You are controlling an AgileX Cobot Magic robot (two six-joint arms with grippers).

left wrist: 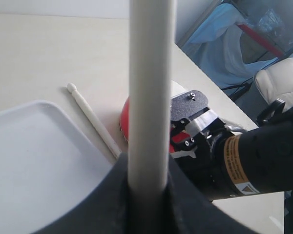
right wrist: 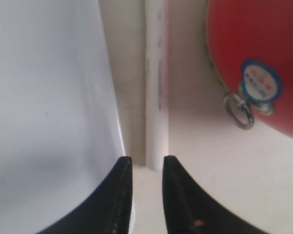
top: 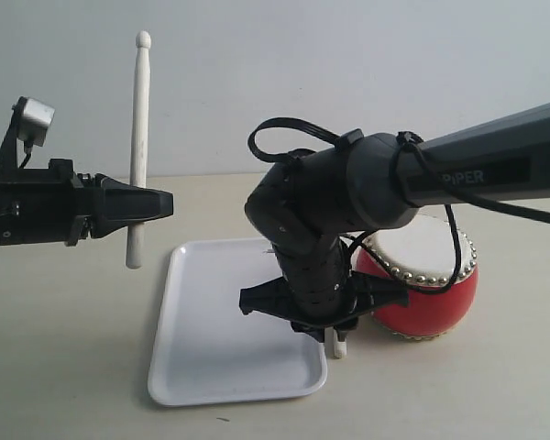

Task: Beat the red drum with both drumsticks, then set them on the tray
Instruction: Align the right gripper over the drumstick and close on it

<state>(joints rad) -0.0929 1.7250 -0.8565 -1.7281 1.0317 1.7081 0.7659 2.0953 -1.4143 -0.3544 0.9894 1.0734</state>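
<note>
My left gripper (top: 156, 203) is shut on one drumstick (top: 139, 137), holding it upright in the air above the table left of the tray (top: 211, 367); up close the stick (left wrist: 151, 97) fills the left gripper (left wrist: 147, 183). The other drumstick (left wrist: 93, 119) lies flat on the table in the gap between the white tray (left wrist: 34, 161) and the red drum (top: 435, 298). My right gripper (top: 335, 332) points down over that stick's near end (top: 335, 346). Its jaws (right wrist: 146, 165) stand slightly open and empty, the stick (right wrist: 156, 97) just beyond the tips, the drum (right wrist: 254, 48) beside it.
The right arm (top: 367, 183) reaches across from the right and hides part of the drum's cream skin (top: 435, 243). The tray rim (right wrist: 115, 112) runs close alongside the lying stick. A metal ring (right wrist: 241, 114) hangs on the drum's side.
</note>
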